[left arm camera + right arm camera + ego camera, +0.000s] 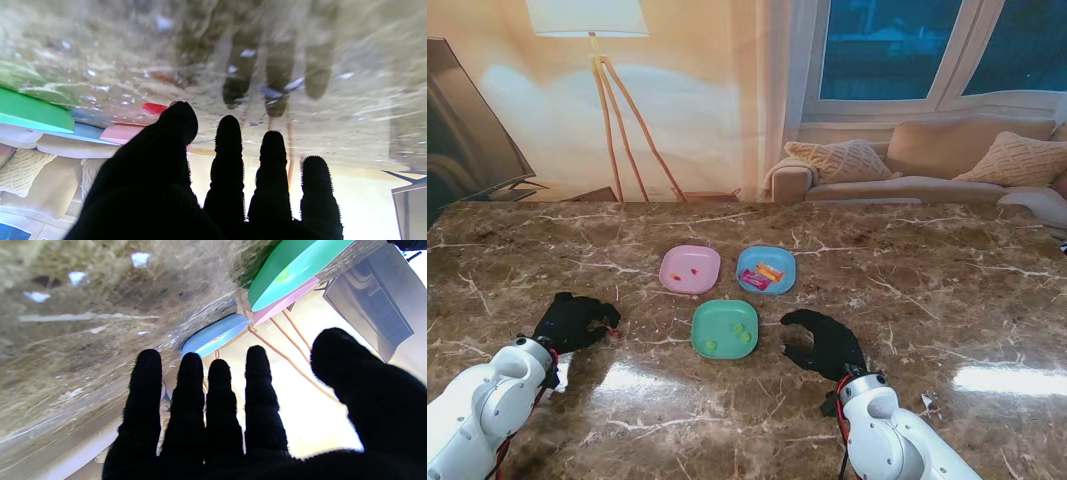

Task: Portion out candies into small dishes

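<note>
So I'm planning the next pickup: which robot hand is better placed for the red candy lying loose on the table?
Left. The left robot hand is right beside the red candy; the right robot hand is open to the right of the green dish.

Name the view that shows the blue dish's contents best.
The stand view: it looks down into the blue dish, showing wrapped candies. The right wrist view catches only its rim edge-on; the left wrist view shows just a blue sliver.

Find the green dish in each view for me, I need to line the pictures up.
Stand view: green dish at table centre, nearest me of the three, between both hands.
Left wrist view: only its edge shows at the picture's border, beside the pink dish.
Right wrist view: it sits at the top edge, right of centre, overlapping the pink dish.
Shared landmark: the pink dish.
</note>
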